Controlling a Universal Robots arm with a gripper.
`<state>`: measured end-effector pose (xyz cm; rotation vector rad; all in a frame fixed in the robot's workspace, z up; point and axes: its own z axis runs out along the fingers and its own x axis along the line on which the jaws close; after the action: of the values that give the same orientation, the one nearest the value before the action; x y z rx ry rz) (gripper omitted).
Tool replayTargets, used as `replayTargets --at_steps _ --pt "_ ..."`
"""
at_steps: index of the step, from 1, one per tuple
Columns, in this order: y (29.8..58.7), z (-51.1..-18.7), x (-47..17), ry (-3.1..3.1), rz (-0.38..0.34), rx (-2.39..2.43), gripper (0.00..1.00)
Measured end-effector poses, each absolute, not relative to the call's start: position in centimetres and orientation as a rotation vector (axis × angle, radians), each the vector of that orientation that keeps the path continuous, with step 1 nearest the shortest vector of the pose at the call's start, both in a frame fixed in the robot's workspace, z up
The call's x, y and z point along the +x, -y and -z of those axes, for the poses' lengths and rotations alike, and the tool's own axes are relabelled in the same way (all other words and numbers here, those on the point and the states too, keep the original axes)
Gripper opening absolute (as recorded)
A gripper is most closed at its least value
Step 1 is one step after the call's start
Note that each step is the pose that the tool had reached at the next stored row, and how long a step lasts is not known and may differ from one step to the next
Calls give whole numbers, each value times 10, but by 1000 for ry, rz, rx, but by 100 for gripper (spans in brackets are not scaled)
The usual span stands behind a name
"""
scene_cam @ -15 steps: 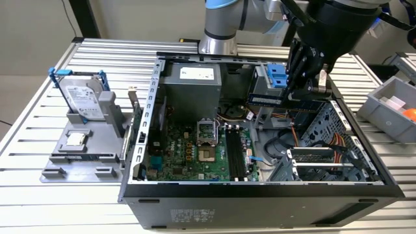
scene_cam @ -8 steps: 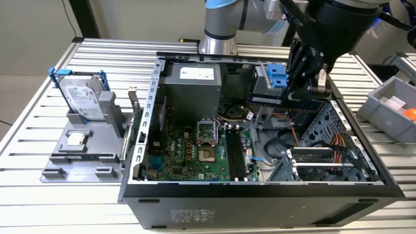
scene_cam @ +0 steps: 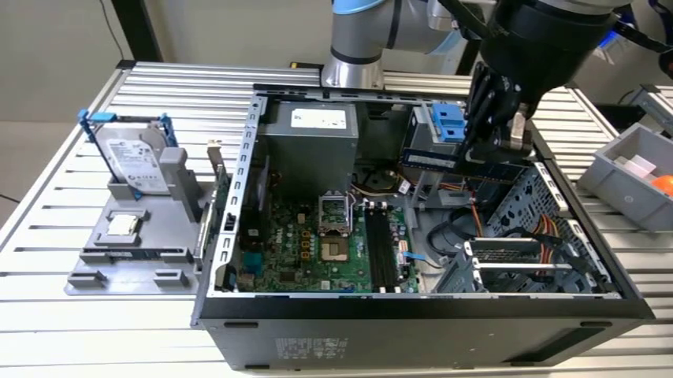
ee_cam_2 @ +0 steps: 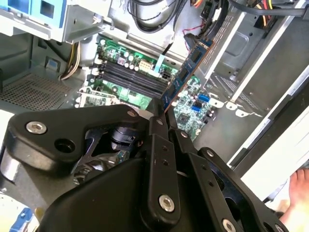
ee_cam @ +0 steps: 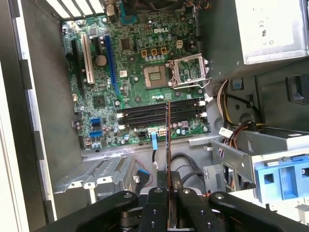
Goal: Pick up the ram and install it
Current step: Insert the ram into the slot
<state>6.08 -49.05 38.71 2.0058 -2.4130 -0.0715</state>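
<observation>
The ram (scene_cam: 433,160) is a thin blue-green stick hanging above the back right part of the open computer case (scene_cam: 421,303). My gripper (scene_cam: 492,154) is shut on the middle of it. In the second wrist view the ram (ee_cam_2: 187,70) juts out from the gripper (ee_cam_2: 164,116) over the green motherboard (ee_cam_2: 190,104). In the first wrist view the ram (ee_cam: 168,140) appears edge-on in the gripper (ee_cam: 168,188), well above the black memory slots (ee_cam: 145,114). The slots (scene_cam: 381,248) look unfilled.
A grey fixture (scene_cam: 94,272) at the exterior view's left carries a silver hard drive (scene_cam: 137,164) in a blue-handled frame and a small square processor chip (scene_cam: 123,225). A grey bin (scene_cam: 620,189) stands at the right. Power supply (scene_cam: 310,146), cables (scene_cam: 541,232) and drive cage (scene_cam: 515,264) crowd the case.
</observation>
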Motion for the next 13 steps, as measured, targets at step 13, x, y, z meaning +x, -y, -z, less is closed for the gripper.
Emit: replayTargets --at_steps 13 --pt "490 -387 61 2442 71 1971 0"
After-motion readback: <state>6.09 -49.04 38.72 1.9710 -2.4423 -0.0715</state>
